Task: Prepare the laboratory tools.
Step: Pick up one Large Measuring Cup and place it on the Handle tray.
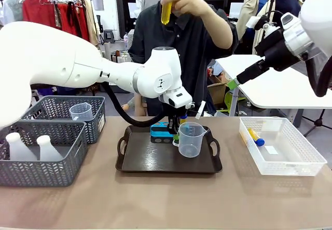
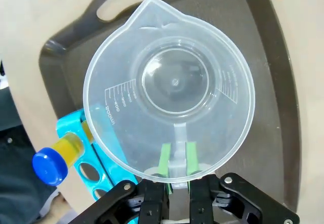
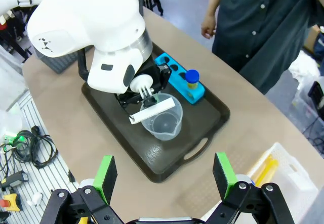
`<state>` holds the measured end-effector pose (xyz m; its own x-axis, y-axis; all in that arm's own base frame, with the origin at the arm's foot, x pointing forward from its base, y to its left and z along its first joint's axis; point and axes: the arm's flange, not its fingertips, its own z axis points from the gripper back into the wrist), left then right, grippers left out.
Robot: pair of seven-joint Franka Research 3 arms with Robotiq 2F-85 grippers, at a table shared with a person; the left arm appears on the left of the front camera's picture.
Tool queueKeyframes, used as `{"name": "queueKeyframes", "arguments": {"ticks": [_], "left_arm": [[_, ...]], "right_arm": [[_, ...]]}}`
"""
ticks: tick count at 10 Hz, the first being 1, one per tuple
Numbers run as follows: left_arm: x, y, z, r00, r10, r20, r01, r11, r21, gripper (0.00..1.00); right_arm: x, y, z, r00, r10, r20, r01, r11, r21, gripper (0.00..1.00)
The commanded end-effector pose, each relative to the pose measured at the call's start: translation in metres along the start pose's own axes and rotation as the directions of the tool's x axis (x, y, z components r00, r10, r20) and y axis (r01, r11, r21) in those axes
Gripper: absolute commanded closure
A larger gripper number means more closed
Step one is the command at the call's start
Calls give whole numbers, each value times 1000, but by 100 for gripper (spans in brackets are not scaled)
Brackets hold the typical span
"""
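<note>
Two arms show in the front view. The left gripper [image 1: 181, 132] is over the dark tray [image 1: 135, 162], jaws pinching the handle of the clear beaker [image 1: 191, 140]. The beaker is upright at the tray's right side; whether it touches the floor cannot be told. The blue rack [image 1: 161, 132] sits just beside it. The person's hand [image 1: 189, 1] holds a raised tube [image 1: 166, 5] of yellow liquid. A binned tube [image 1: 256, 136] lies in the white bin [image 1: 311, 162]. Two flasks [image 1: 18, 147] stand in the near grey basket [image 1: 46, 175]. The right gripper [image 1: 231, 85] hangs high, well clear of the table.

Left wrist view: green pads [image 2: 164, 158] clamp the beaker handle; a racked tube [image 2: 53, 161] stands in the rack.

Right wrist view: the right jaws are spread wide, nothing between them, off to the right of the tray.
</note>
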<state>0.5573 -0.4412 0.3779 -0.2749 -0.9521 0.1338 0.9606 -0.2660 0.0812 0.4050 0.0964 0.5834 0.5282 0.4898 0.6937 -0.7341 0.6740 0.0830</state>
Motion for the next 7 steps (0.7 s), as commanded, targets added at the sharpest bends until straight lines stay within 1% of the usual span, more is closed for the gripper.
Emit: {"name": "queueKeyframes", "arguments": {"ticks": [1, 3, 5, 6, 7], "left_arm": [[-3, 3, -1, 1000, 14, -18, -14, 1000, -18, 94], [-4, -7, 4, 1000, 28, -8, -28, 999, -18, 57], [-7, -2, 7, 1000, 30, -5, -30, 1000, -1, 19], [-8, -12, 15, 999, 38, -6, -38, 999, 5, 0], [-12, -15, 24, 999, 40, 3, -40, 999, 20, 0]], "right_arm": [[0, 0, 1, 1000, -3, 8, 3, 1000, 11, 0], [0, 0, 1, 1000, -3, 8, 3, 1000, 11, 0], [0, 0, 1, 1000, -3, 8, 3, 1000, 11, 0], [0, 0, 1, 1000, -3, 8, 3, 1000, 11, 0], [0, 0, 1, 1000, -3, 8, 3, 1000, 11, 0]]}}
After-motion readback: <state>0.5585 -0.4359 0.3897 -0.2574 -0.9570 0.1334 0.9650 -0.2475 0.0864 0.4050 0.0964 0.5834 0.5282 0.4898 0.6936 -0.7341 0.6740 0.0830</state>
